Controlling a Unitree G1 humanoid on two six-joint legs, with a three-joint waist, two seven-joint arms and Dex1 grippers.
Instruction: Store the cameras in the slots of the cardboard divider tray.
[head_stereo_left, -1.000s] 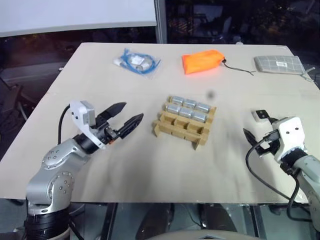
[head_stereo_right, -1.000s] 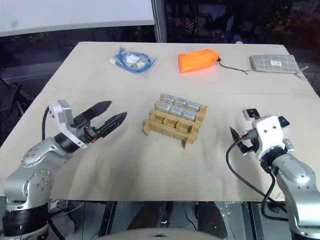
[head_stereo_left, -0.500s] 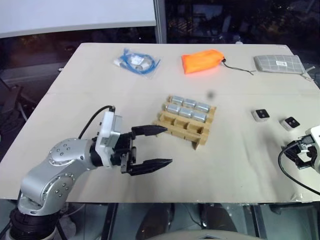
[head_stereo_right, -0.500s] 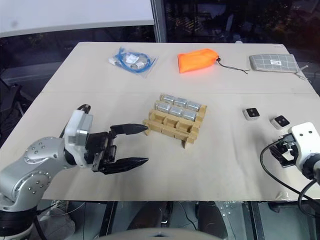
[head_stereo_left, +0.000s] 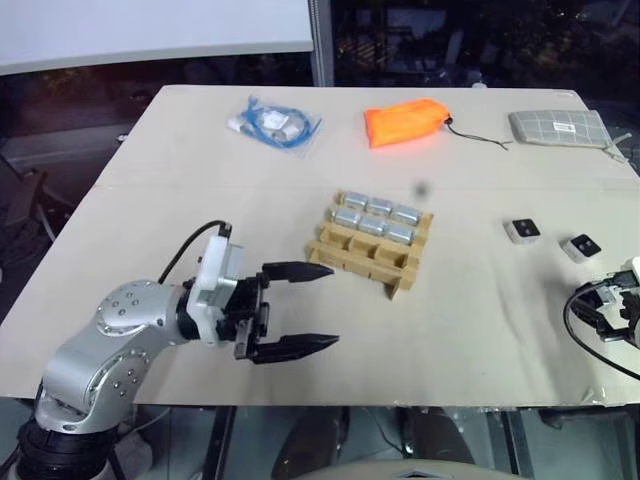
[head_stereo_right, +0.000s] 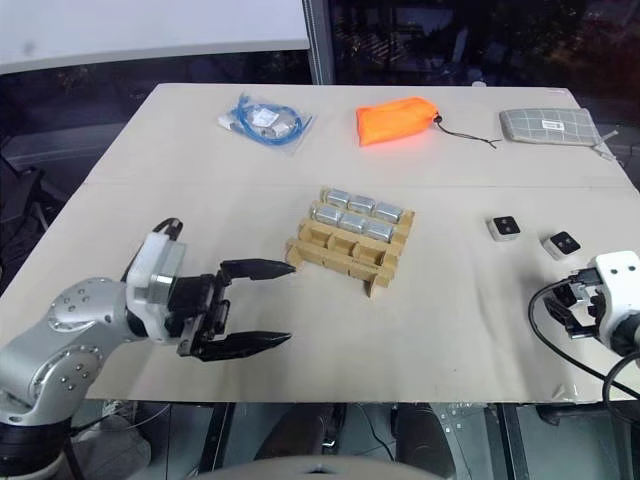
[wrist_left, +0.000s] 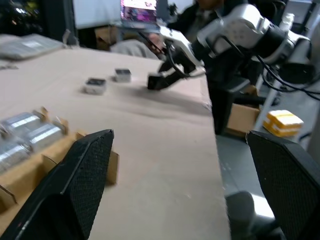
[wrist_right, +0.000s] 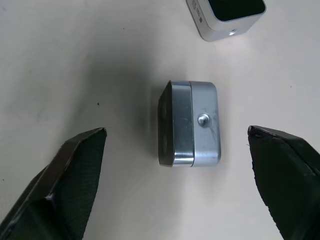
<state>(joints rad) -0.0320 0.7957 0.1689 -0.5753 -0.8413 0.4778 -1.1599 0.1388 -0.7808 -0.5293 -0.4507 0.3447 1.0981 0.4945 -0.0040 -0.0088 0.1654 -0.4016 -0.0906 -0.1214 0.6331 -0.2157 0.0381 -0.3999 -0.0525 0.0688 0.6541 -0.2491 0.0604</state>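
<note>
One broad tan desk carries everything, and by my reading the job is about two thirds done. Near its middle sits the cardboard divider tray, three by three slots. Its two rows farther from the robot are full: six cameras stand edge-on as silver-grey blocks, one per slot. The three slots of the nearest row are empty, bare cardboard showing between the strips.

Along the far edge, well apart from the tray, lie a clear bag of blue cable, an orange pouch and a grey checked pouch; none of them belongs in the tray.

Next in size, the left end effector hovers over the desk just beside the tray's near left corner, its two black fingers spread wide and holding nothing. The right end effector is at the desk's right edge, fingers also apart, straddling a camera without touching it.

That loose camera lies on its side on the desk between those fingers. Two more cameras lie face-up to the right of the tray, one nearer it and one farther right. So three cameras appear left for the three open slots, and the likely next step is to grip the one under the right end effector
</note>
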